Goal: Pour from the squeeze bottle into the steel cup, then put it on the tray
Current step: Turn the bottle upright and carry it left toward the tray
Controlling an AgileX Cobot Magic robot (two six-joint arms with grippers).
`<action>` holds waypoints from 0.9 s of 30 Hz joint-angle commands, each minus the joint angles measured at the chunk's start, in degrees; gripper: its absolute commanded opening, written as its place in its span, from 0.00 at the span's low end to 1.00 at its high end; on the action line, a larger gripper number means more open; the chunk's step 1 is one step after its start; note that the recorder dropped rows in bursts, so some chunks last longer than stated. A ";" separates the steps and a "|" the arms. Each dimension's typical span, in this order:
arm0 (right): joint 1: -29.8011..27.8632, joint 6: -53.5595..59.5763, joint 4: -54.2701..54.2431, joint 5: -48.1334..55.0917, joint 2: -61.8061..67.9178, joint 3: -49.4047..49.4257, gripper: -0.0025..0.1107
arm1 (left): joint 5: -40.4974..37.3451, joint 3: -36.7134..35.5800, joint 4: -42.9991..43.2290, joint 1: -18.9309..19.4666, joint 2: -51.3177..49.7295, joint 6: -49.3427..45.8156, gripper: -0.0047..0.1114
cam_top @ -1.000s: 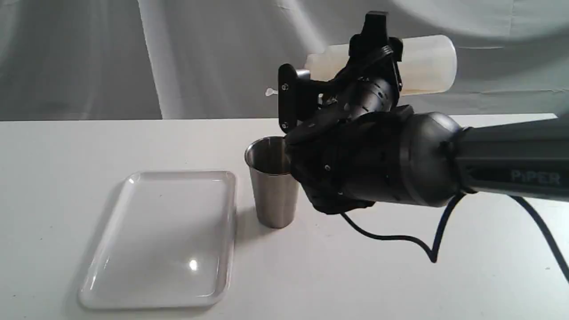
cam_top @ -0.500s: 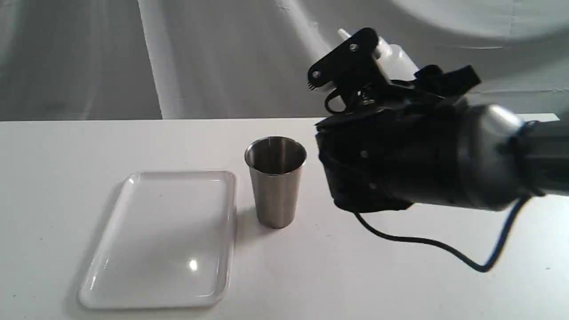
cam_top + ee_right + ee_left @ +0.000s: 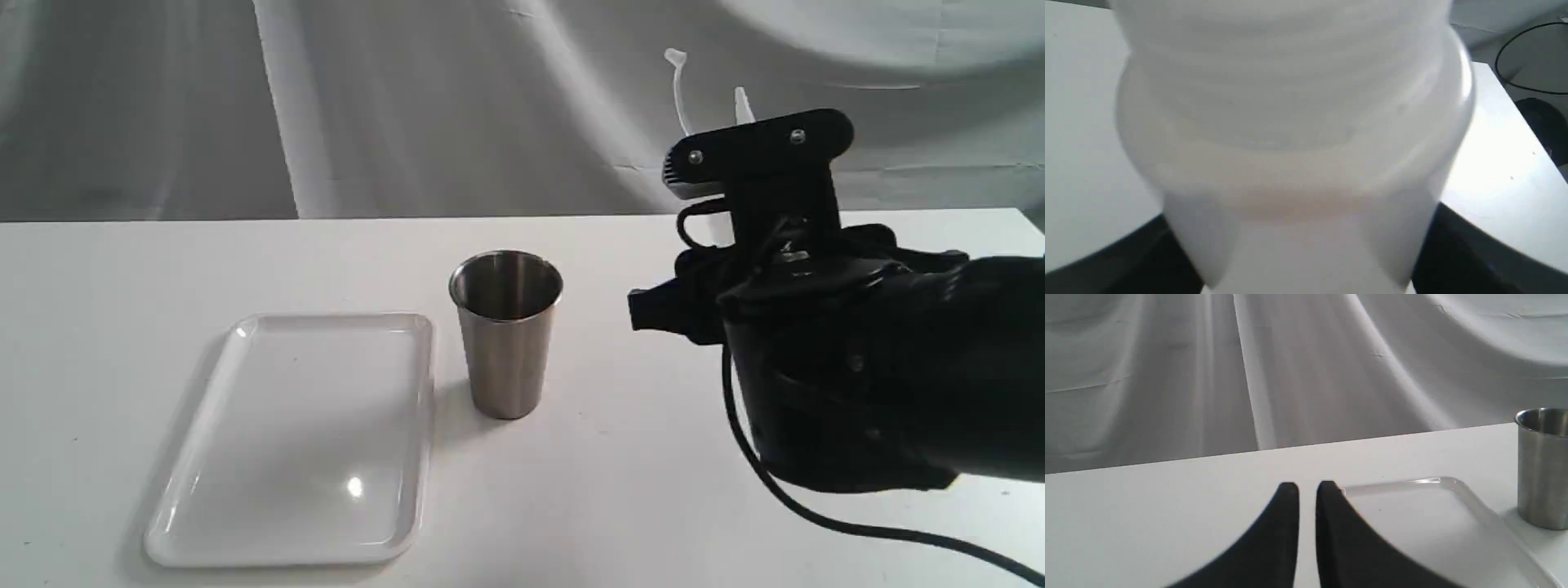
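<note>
Right arm's black wrist (image 3: pixel 849 367) filled the near right of the exterior view, with a black cable (image 3: pixel 816 514) trailing under it. It blocked most of the squeeze bottle (image 3: pixel 741 104): only the cone nozzle tip and the thin cap strap (image 3: pixel 676 82) showed above the camera bracket (image 3: pixel 759 151). The nozzle pointed straight up, so the long axis was vertical and the bottle upright. It sat right of the steel cup and apart from it. The base was hidden, so I couldn't tell if it touched the table.

In the right wrist view the right gripper (image 3: pixel 1298 261) was clamped on the bottle body, with dark fingers (image 3: pixel 1470 253) on either side. The bottle was whitish and translucent, ridged near the top, with a faint amber band low down.

Left gripper (image 3: pixel 1306 490) sat well above the table, fingers almost together with a thin slit between them, holding nothing.

The tray (image 3: pixel 412 441) lay flat at the near left of the white table (image 3: pixel 571 506), glossy, with a low rim and rounded corners. The steel cup (image 3: pixel 506 335) stood upright just beside the tray's right far corner, not on it. It was brushed metal, tapered to the base, dark inside.

Grey draped cloth (image 3: pixel 367 106) hung behind.
</note>
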State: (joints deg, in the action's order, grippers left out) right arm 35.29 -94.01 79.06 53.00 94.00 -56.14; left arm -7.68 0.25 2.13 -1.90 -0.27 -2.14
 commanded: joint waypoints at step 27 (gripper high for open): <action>0.03 36.21 -14.07 -37.08 3.46 -22.13 0.28 | 0.09 -0.25 0.17 -0.31 0.27 0.17 0.11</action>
State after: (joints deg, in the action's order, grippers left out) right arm 35.29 -59.88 66.12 19.31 96.47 -76.79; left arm -7.68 0.25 2.13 -1.90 -0.27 -2.14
